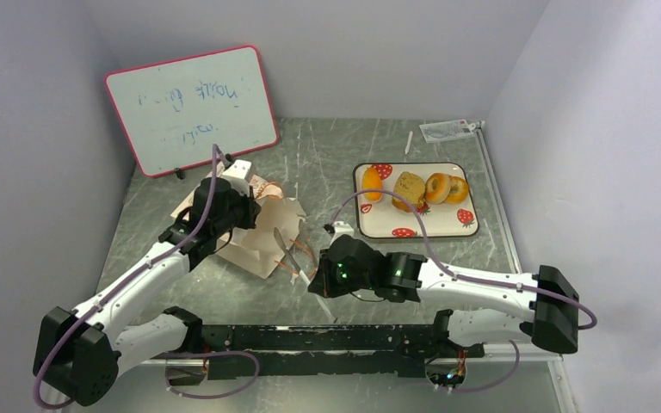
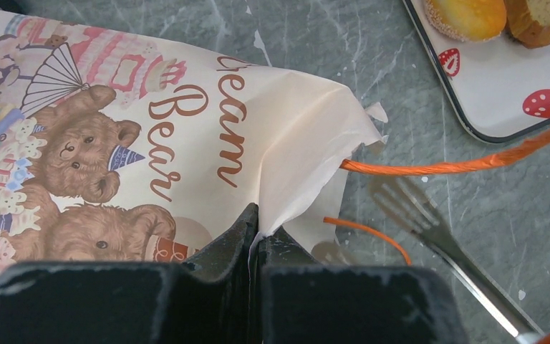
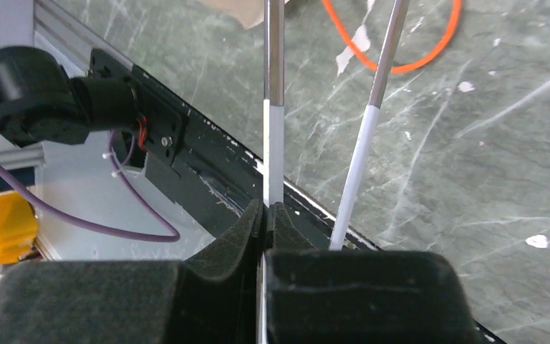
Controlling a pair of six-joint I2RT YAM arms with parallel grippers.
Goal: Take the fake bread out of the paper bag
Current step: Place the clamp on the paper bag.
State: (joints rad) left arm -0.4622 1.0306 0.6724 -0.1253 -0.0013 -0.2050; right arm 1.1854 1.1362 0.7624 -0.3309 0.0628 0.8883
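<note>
Left wrist: left gripper (image 2: 254, 228) clamped on paper bag (image 2: 186, 136) rim, right gripper (image 3: 266, 213) pinching tongs (image 3: 274, 72) near its mouth, fake bread (image 1: 410, 188) sits on tray (image 1: 380, 227); next, probe bag for leftovers.

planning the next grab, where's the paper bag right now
In the top view the paper bag lies left of centre, in front of the whiteboard and left of the strawberry tray, one edge pinched in the left fingers.

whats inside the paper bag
Its inside cannot be seen: the bag lies print-side up, paper covering any contents, left gripper pinching its edge. Several breads sit outside on the tray.
</note>
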